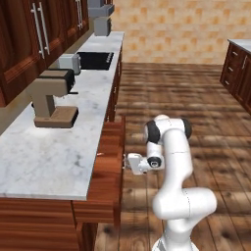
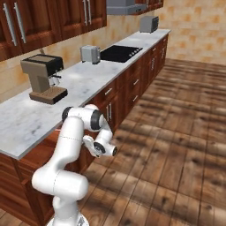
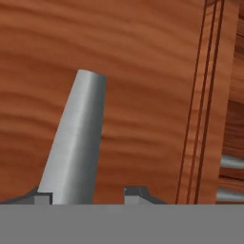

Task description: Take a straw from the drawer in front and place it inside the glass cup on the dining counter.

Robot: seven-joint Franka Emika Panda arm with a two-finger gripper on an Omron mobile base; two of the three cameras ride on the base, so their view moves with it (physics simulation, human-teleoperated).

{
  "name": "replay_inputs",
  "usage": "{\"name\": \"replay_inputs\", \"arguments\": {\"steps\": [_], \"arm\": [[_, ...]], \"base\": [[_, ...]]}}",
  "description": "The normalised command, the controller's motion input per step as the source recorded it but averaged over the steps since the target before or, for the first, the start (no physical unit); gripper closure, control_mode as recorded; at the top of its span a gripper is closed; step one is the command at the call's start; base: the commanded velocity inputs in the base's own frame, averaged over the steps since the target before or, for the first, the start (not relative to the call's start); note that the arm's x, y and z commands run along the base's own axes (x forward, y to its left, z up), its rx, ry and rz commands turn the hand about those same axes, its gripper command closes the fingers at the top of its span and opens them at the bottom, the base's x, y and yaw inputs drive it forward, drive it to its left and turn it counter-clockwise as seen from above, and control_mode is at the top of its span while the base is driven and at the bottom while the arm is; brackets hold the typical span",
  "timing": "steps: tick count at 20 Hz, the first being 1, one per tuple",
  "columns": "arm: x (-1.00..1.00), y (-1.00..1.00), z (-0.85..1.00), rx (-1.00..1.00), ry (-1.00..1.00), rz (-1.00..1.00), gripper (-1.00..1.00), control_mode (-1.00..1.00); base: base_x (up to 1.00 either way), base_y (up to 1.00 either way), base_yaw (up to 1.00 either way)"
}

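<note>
The reddish-brown drawer (image 1: 112, 169) stands pulled out from under the marble worktop. A thin pale streak (image 1: 99, 154) lies inside it at the worktop's edge and looks like the straw. My gripper (image 1: 124, 162) is level with the drawer's front panel (image 3: 143, 95). In the hand view the steel drawer handle (image 3: 74, 138) stands between my fingertips (image 3: 138, 193), close to the left one and with a gap to the right one. The jaws are open around it. The glass cup is out of view.
On the worktop (image 1: 54, 157) stand a coffee machine (image 1: 51, 98), a toaster (image 1: 70, 62) and a black cooktop (image 1: 95, 60). Tall cabinet doors (image 1: 29, 34) hang above. A marble-topped dark cabinet corner (image 1: 239, 63) shows far right, across open wood floor (image 1: 196, 98).
</note>
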Motion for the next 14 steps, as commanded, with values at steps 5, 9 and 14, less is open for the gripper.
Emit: {"name": "replay_inputs", "arguments": {"steps": [5, 9, 14], "arm": [[0.06, -1.0, -0.24, -0.02, 0.05, -0.01, 1.0, -1.0], [0.04, -1.0, -0.29, 0.0, 0.07, 0.0, 1.0, -1.0], [0.02, -1.0, -0.28, 0.0, 0.08, 0.0, 1.0, -1.0]], "base": [[0.0, 0.0, 0.0], [0.0, 0.0, 0.0], [0.0, 0.0, 0.0]]}}
